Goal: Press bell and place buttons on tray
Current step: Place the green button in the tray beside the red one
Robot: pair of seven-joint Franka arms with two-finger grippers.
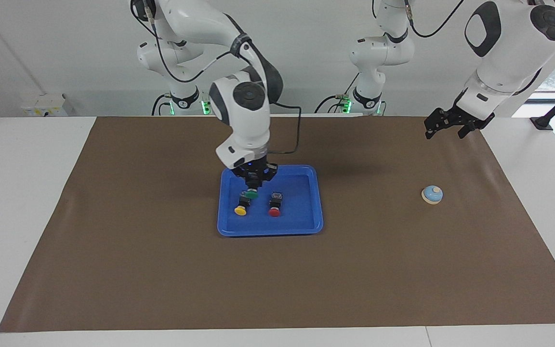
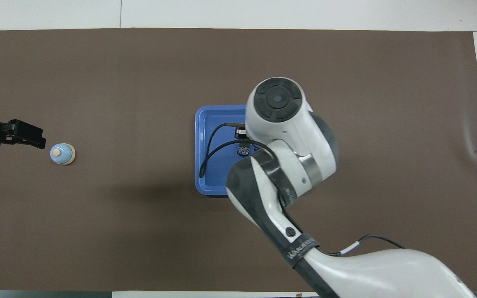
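Observation:
The blue tray point(image 1: 301, 224) lies mid-table; it also shows in the overhead view point(image 2: 205, 124). On it lie the yellow button point(image 1: 241, 209) and the red button point(image 1: 274, 210), side by side. My right gripper point(image 1: 254, 185) is held up above the middle of the tray, shut on the green button point(image 1: 252, 194). In the overhead view the right arm hides most of the buttons. The light blue bell point(image 1: 432, 194) stands toward the left arm's end of the table and also shows in the overhead view point(image 2: 62, 154). My left gripper point(image 1: 446, 127) waits raised and open, apart from the bell.
A brown mat point(image 1: 162, 270) covers the table, with white table edges around it. A black cable point(image 2: 211, 149) from the right arm's wrist hangs over the tray.

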